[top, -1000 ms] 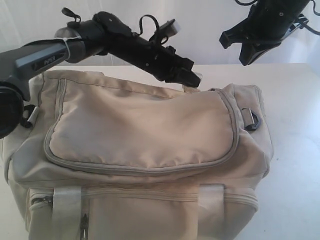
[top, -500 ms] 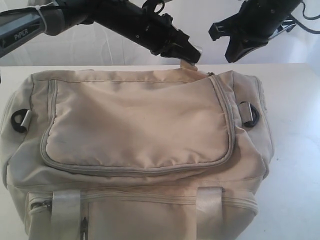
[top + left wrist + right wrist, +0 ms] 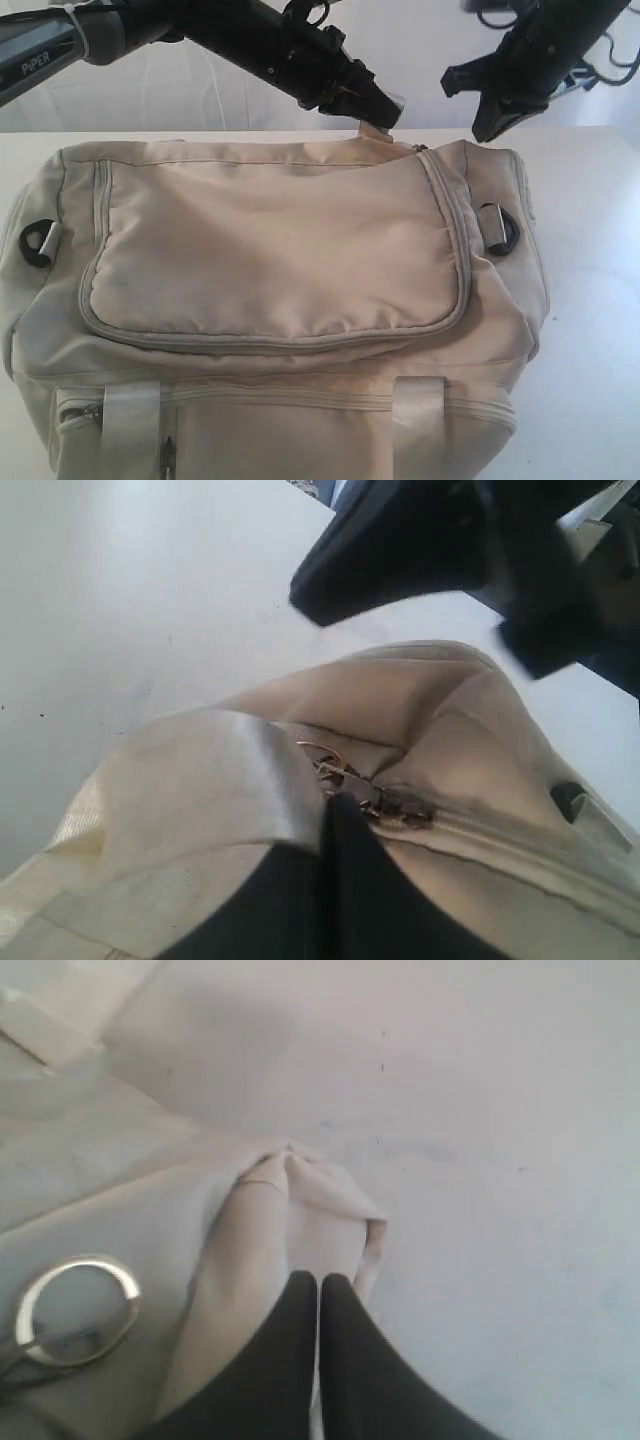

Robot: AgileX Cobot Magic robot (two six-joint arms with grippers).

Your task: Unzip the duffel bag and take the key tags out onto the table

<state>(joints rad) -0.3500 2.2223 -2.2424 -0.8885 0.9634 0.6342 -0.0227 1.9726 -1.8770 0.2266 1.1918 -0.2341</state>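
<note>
The cream-beige duffel bag (image 3: 280, 240) lies zipped on the white table (image 3: 590, 300), its U-shaped flap flat. My left gripper (image 3: 385, 115) is at the bag's back edge, shut on a small beige tab (image 3: 375, 130) that stands up from the fabric. In the left wrist view its shut fingertips (image 3: 340, 805) sit right beside the metal zip sliders (image 3: 385, 808) and a pale webbing strap (image 3: 230, 780). My right gripper (image 3: 490, 125) hangs shut in the air above the bag's right end, with nothing in it. Under it are a folded strap end (image 3: 300, 1200) and a metal ring (image 3: 75, 1305). The key tags are hidden.
Black D-rings sit at both bag ends, one on the right (image 3: 500, 230) and one on the left (image 3: 38, 240). A front pocket zip (image 3: 165, 455) and two webbing handles face the near edge. Bare white tabletop lies right of the bag.
My left gripper rose with the tab, and the bag's back edge shifted with it. The right gripper dipped left, then swung back right, still shut.
</note>
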